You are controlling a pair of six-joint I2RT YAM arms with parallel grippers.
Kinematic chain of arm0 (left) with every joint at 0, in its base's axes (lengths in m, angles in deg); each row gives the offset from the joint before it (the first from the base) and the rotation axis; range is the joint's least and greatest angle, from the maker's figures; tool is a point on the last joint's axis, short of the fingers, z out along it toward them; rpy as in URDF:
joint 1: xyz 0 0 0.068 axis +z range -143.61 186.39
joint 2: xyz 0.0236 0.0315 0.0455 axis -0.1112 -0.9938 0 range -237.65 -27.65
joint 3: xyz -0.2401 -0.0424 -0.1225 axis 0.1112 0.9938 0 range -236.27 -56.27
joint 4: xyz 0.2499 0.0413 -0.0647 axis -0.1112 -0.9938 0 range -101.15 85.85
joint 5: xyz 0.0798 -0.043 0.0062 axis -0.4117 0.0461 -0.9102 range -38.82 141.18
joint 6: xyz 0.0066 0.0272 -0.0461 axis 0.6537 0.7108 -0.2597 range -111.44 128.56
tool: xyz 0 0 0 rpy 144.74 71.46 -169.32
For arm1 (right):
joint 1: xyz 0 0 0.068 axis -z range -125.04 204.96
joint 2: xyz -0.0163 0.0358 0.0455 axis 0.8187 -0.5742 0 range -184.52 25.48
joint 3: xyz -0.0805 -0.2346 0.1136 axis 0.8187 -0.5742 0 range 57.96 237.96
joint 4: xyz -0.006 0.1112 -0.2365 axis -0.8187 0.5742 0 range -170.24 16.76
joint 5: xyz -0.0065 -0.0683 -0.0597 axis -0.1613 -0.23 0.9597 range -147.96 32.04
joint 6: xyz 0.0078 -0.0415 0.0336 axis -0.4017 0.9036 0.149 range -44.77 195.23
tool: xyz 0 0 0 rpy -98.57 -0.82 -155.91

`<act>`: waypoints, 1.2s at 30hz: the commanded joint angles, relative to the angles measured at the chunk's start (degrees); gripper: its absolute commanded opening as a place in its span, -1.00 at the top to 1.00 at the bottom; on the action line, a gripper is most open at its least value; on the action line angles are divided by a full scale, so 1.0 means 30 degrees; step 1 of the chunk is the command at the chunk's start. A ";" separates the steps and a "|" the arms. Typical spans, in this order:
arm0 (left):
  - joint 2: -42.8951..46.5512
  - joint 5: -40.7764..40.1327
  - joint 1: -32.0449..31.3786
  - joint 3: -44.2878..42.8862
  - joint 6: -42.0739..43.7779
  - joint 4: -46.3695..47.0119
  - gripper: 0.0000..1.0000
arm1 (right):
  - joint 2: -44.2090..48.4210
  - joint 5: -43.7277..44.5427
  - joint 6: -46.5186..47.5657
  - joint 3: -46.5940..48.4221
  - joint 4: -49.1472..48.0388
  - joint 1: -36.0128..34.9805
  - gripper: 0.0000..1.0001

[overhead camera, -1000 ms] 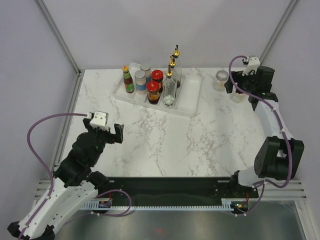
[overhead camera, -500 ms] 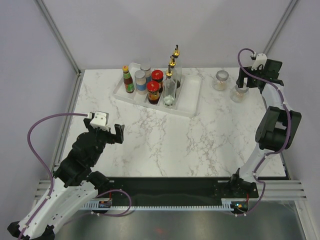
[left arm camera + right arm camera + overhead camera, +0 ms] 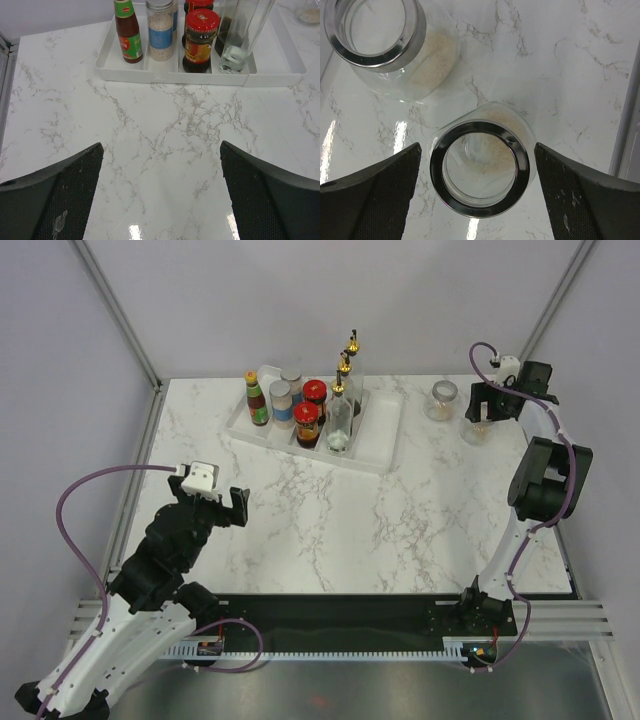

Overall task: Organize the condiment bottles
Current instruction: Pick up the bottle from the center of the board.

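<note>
Right claw has swung over the jar: jaws wide, jar centred between, ungripped. Second jar just ahead-left. Left claw open, idle. Grasp looks next.

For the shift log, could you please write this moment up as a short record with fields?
left gripper: open, over bare marble table, short of the tray
right gripper: open, one finger on each side of the nearer jar
nearer jar: silver-rimmed glass, pale grains inside, upright
second jar: same kind, close beside it, on the table
tray: white, holds sauce bottle, spice jar, red-lidded jar, cruet
left to do: both loose jars stand outside the tray
</note>
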 commanded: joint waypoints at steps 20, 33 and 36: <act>-0.0171 0.0008 0.0007 0.0090 0.0190 0.0662 -1.00 | -0.0200 -0.0037 0.1536 0.0118 0.0665 0.0064 0.28; -0.0112 0.0067 0.0007 0.0061 0.0160 0.0692 -1.00 | 0.2933 -0.2113 0.1975 -0.2401 0.0635 0.0006 1.00; -0.0112 0.0067 0.0007 0.0061 0.0160 0.0721 -0.99 | 0.3695 -0.2611 0.1976 -0.3046 0.0723 -0.0111 1.00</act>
